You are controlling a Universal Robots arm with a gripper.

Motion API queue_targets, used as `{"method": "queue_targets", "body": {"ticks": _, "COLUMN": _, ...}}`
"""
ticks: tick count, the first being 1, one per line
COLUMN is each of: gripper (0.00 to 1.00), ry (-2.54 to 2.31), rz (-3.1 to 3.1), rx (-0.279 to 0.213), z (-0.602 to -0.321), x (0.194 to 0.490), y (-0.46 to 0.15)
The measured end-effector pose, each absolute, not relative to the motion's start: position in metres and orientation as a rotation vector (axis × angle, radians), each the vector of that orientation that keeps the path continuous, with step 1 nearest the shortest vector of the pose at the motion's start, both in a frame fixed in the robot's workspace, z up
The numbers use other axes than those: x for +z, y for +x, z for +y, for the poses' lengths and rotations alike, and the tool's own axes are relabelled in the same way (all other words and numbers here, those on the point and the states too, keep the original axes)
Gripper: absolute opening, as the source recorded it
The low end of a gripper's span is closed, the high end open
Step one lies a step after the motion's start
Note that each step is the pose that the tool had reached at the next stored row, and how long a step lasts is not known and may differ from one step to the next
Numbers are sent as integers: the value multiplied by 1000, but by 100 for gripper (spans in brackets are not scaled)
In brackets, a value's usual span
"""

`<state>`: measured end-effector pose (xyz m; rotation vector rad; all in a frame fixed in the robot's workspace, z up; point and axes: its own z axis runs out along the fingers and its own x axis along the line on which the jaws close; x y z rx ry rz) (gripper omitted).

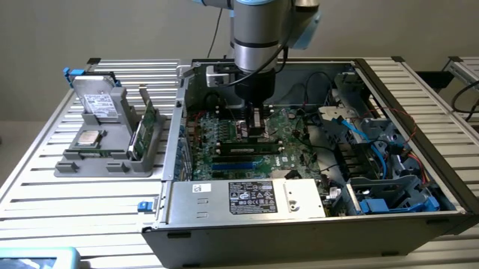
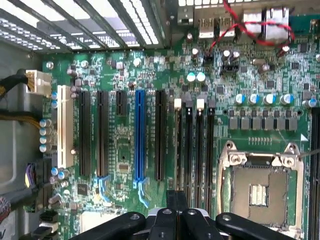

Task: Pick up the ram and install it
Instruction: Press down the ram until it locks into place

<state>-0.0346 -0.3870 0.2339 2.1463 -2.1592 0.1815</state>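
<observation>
A: Status on the end effector (image 1: 256, 130)?

B: Closed, fingers together. It hangs tip-down inside the open case (image 1: 224, 238), low over the motherboard (image 1: 293, 120).

A: And the ram (image 1: 250, 150)?

B: It's a narrow stick with dark chips and a pale label, standing on edge in a black slot. It runs parallel to the blue slot (image 1: 235, 164) and sits just beside it, on the end effector's side.

A: So ram versus end effector?

B: Going from the blue slot, the ram comes first and the end effector tips are just past it. They're near each other, but I can't tell whether they touch. The stick isn't between the fingers.

A: Wrist view?

B: End effector (image 2: 177, 202) is at the frame edge with its black links folded in. The blue slot (image 2: 140, 135) runs lengthwise across the motherboard (image 2: 125, 150). The narrow black slots lie between it and the open processor socket (image 2: 257, 192).

A: Anything outside the case?

B: A grey tray (image 1: 90, 166) on the tabletop (image 1: 45, 185), well apart from the blue slot toward the exterior view's left. Broader green cards (image 1: 150, 117) stand in it.
</observation>
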Motion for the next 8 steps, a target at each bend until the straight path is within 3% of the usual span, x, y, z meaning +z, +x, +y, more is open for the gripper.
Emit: {"method": "queue_targets", "body": {"ticks": 8, "gripper": 11, "ry": 2140, "rz": -2151, "rx": 163, "z": -387, "x": 233, "y": -49}}
